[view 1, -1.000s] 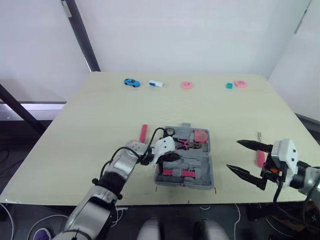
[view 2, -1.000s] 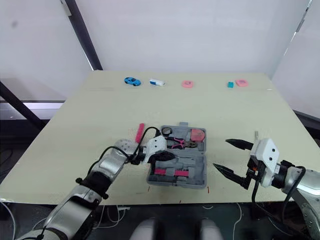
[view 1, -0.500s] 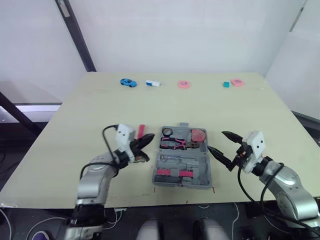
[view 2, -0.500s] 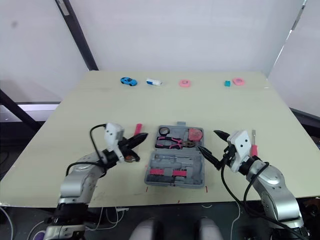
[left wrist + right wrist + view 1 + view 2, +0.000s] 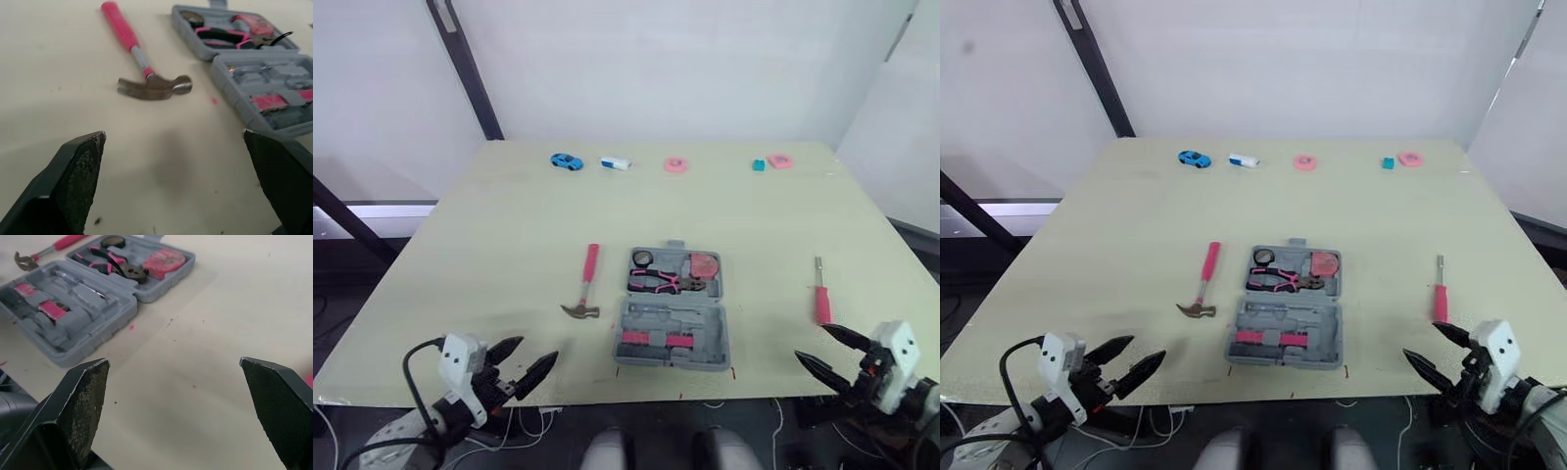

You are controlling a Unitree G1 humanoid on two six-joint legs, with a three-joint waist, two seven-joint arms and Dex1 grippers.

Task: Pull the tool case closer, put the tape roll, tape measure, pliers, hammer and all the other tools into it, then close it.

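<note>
Tool case (image 5: 638,323) lies open — hammer (image 5: 586,284) beside it, screwdriver (image 5: 821,294) well apart.

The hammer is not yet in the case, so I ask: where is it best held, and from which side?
Probably the pink handle of the hammer, near its middle, from above with the open left gripper, closing across it. The hammer lies flat, left of the open case and apart from it, head toward the robot; the handle is straight, the head is curved.

Open grey tool case (image 5: 672,358), pink-handled hammer (image 5: 588,276) just left
</note>
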